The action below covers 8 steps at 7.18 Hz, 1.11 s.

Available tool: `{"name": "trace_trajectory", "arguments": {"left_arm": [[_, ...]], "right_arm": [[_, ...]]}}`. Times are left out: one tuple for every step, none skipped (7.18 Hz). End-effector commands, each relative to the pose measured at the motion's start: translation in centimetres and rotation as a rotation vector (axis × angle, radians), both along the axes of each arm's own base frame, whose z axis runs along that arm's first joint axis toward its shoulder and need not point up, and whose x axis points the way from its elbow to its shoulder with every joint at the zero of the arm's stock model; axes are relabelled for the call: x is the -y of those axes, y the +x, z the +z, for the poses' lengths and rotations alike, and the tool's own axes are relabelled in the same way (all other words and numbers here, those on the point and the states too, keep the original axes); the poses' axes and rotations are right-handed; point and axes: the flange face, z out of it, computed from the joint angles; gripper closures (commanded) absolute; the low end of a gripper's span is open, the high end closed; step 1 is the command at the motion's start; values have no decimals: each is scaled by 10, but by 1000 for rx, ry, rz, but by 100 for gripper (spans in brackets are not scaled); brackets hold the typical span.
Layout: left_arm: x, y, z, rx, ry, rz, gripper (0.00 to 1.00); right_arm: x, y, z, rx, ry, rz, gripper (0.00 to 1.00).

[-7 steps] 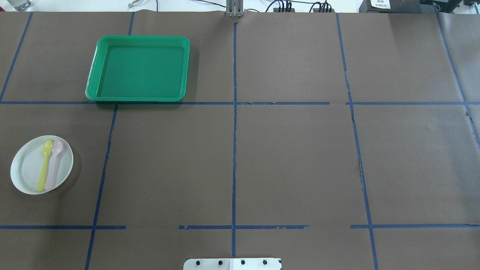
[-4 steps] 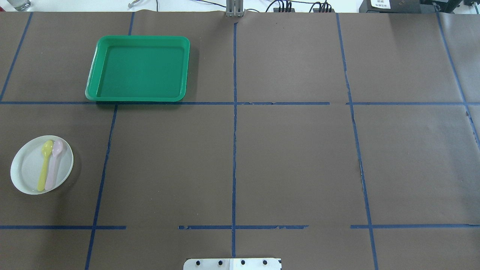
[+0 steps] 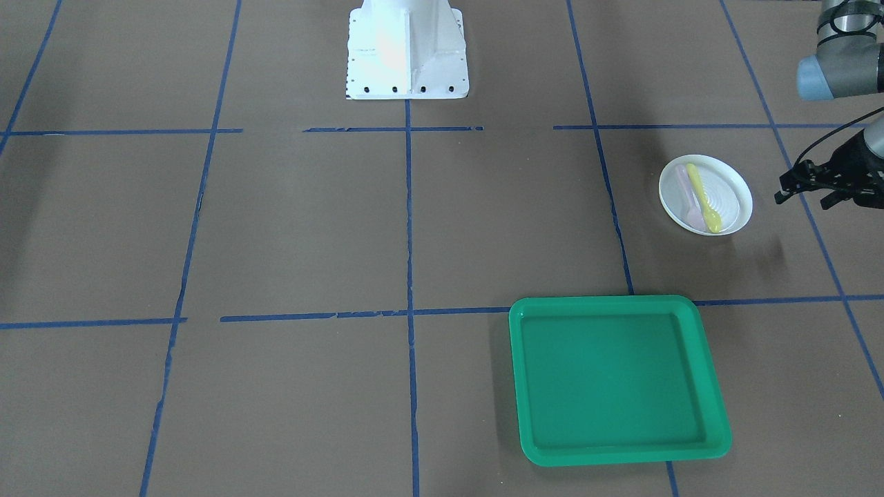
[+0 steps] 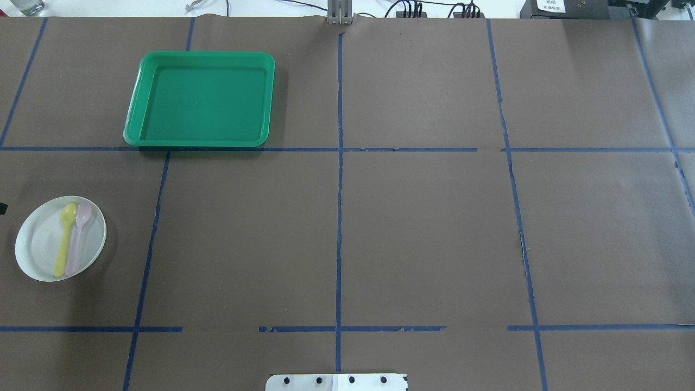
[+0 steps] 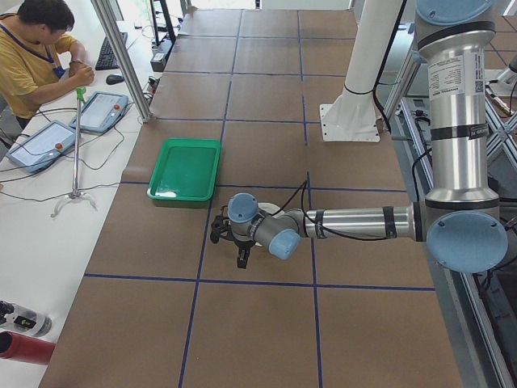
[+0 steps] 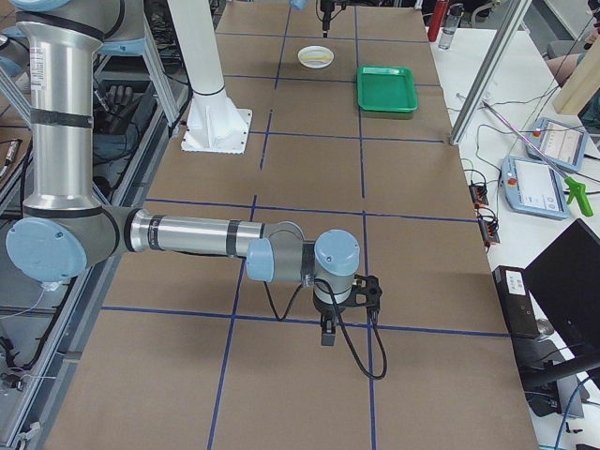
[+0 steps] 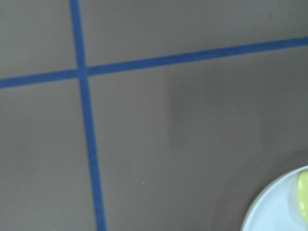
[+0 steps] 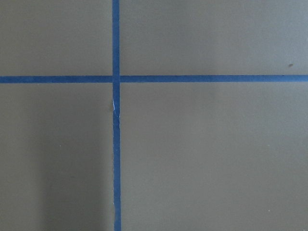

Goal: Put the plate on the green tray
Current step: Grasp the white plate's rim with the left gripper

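Observation:
The small white plate (image 4: pixel 40 247) lies at the table's left side with a yellow spoon (image 4: pixel 65 239) and a pale pink spoon (image 4: pixel 79 239) on it. It also shows in the front view (image 3: pixel 725 186) and at the lower right corner of the left wrist view (image 7: pixel 279 209). The green tray (image 4: pixel 201 99) lies empty farther out, also seen in the front view (image 3: pixel 618 379). My left gripper (image 3: pixel 802 200) hovers just beside the plate on its outer side, fingers apart, holding nothing. My right gripper (image 6: pixel 349 309) shows only in the right side view, over bare table far from both; it is open and holds nothing.
The white robot base (image 3: pixel 407 52) stands at the near middle edge. Blue tape lines cross the brown table cover. A side table (image 5: pixel 48 162) with tablets and a seated operator (image 5: pixel 32 56) lies beyond the far edge.
A black tip of the left gripper has come into the overhead view at its left edge, beside the plate. Plate, spoons and tray have not moved.

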Motion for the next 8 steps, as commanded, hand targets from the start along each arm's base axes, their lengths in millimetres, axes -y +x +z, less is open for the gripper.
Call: {"name": "trace_trajectory", "arguments": {"left_arm": [[-30, 33, 11, -23, -70, -8, 10], [-30, 39, 6, -37, -78, -17, 10], [-33, 47, 4, -47, -92, -22, 14], [-37, 58, 4, -45, -99, -2, 19], [-38, 61, 4, -45, -98, 5, 43], [-38, 61, 4, -46, -97, 7, 64], [-38, 62, 2, -48, -94, 9, 88], [-39, 61, 3, -48, -95, 8, 100]], "right_arm": [[1, 0, -1, -1, 1, 0, 0], [0, 0, 0, -1, 0, 0, 0], [0, 0, 0, -1, 0, 0, 0], [0, 0, 0, 1, 0, 0, 0], [0, 0, 0, 1, 0, 0, 0], [0, 0, 0, -1, 0, 0, 0], [0, 0, 0, 1, 0, 0, 0], [0, 0, 0, 1, 0, 0, 0]]}}
